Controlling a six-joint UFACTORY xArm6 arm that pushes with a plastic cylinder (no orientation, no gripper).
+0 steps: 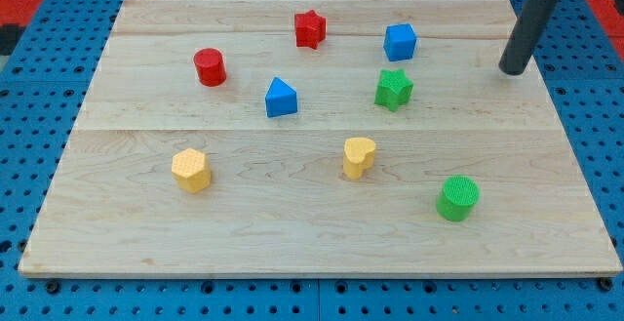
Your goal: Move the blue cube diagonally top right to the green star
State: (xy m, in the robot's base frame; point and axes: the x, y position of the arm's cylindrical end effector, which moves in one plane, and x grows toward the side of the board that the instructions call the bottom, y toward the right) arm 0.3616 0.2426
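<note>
A dark rod comes down from the upper right corner of the frame, my tip (511, 69) resting on the wooden board (292, 233) near its right edge. The arm carries no fingers to open or close, only this rod, and it touches no block.

The blue cube (400, 41) sits in the upper right part of the frame, well to the left of my tip and slightly higher. The green star (393, 89) lies just below the cube, a narrow strip of bare wood between them.

A red star (310, 28) stands near the top centre, left of the cube. A red cylinder (210, 67) occupies the upper left, with a blue block (281, 98), apparently a triangular prism, to its lower right near the middle of the frame.

In the lower half, a yellow hexagonal block (191, 170) sits at left, a yellow heart-like block (359, 156) near centre, though its outline is hard to read from this angle, and a green cylinder (457, 197) at lower right. A blue pegboard (39, 87) surrounds the board.
</note>
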